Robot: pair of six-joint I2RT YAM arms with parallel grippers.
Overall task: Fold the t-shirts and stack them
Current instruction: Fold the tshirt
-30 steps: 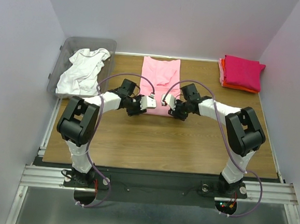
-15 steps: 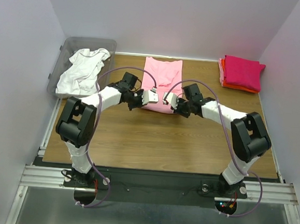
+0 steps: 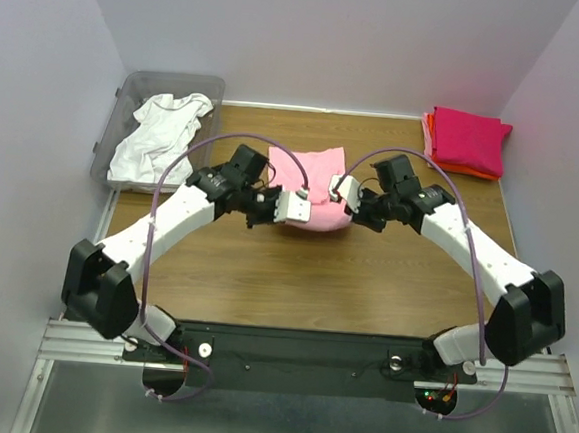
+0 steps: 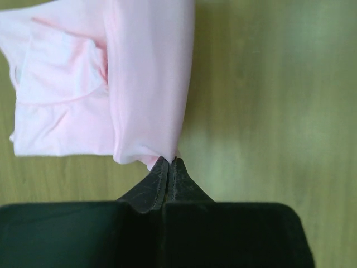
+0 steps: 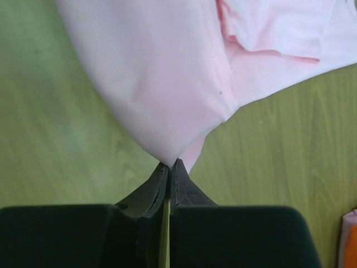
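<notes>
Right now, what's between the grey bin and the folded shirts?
The light pink t-shirt, pinched by the left gripper and right gripper; otherwise bare table. The top view shows it.

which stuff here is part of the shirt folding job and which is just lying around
Job: light pink t-shirt, pinched by left gripper and right gripper; white t-shirt, unfolded; folded stack, magenta on top.
Lying about: clear grey bin; table.

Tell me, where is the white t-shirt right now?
Overhead view: the white t-shirt lies crumpled in the grey bin at the far left, left of the pink t-shirt.
</notes>
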